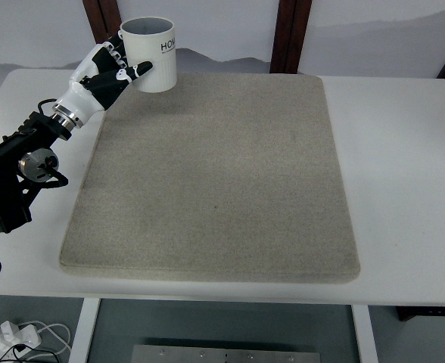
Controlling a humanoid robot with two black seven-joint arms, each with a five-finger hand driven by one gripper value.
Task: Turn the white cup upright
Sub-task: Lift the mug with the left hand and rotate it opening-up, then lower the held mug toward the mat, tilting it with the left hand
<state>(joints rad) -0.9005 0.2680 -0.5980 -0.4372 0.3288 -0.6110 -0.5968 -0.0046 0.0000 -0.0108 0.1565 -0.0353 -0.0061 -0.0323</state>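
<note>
While the left hand (110,66) grips the upright white cup (151,53), a grey mat (215,181) covers the white table (396,166).

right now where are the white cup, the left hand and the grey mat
white cup (153,60): top view, its outer side wall
left hand (105,72): top view, its palm
grey mat (215,181): top view, bare middle

Single top view, looking steeply down from the robot's side across the table (404,151) and mat (215,174), far edge and wall at top, floor below the near edge. No second view.
</note>
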